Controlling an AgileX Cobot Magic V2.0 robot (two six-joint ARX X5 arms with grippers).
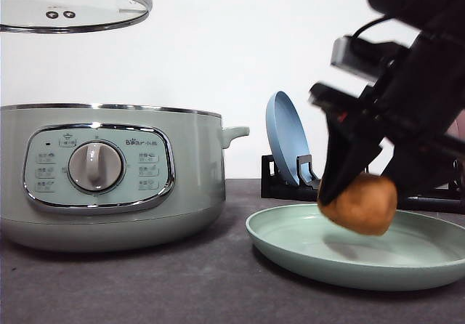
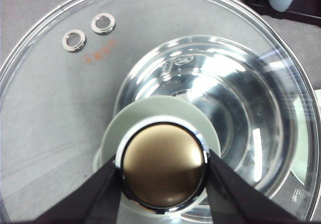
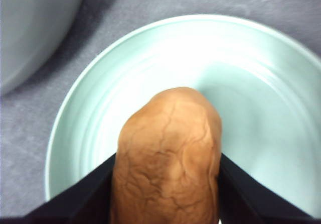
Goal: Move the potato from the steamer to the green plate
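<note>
My right gripper is shut on the orange-brown potato and holds it just above the green plate at the right of the table. The right wrist view has the wrinkled potato clamped between the black fingers over the plate's middle. The pale green steamer stands open at the left. Its glass lid hangs high above it, my left gripper shut on the lid knob.
A blue plate stands on edge in a black rack behind the green plate. The steamer's side handle points toward the rack. Dark grey tabletop lies in front of both.
</note>
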